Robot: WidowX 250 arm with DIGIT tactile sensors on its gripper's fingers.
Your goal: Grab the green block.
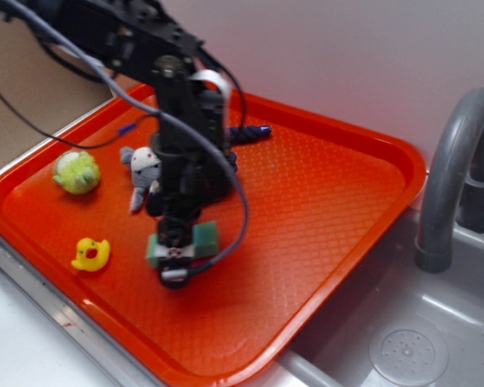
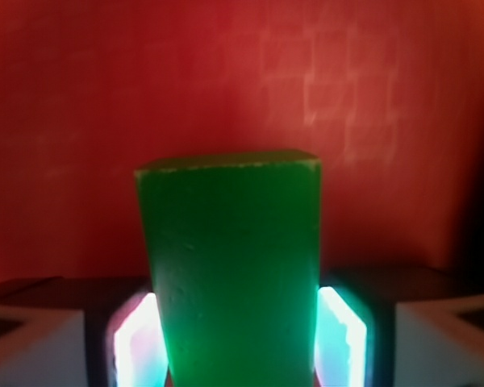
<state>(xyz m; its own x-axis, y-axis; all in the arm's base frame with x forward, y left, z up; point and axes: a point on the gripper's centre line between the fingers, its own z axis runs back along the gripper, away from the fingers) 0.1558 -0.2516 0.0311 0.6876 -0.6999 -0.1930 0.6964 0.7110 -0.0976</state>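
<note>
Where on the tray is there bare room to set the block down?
Bare: the tray's right half, from the green block to the rim by the faucet. Crowded: the left, with yellow duck, lime plush, grey plush.

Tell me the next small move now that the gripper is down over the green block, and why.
Probably lift straight up a little to test the hold. In the wrist view the matte green rectangular block fills the gap between the gripper fingers, which look pressed to both its sides. In the exterior view it sits low over the orange plastic tray, clear of the yellow rubber duck.

Pale wall (image 1: 347,56), grey sink (image 1: 403,339), curved grey faucet (image 1: 448,169).
</note>
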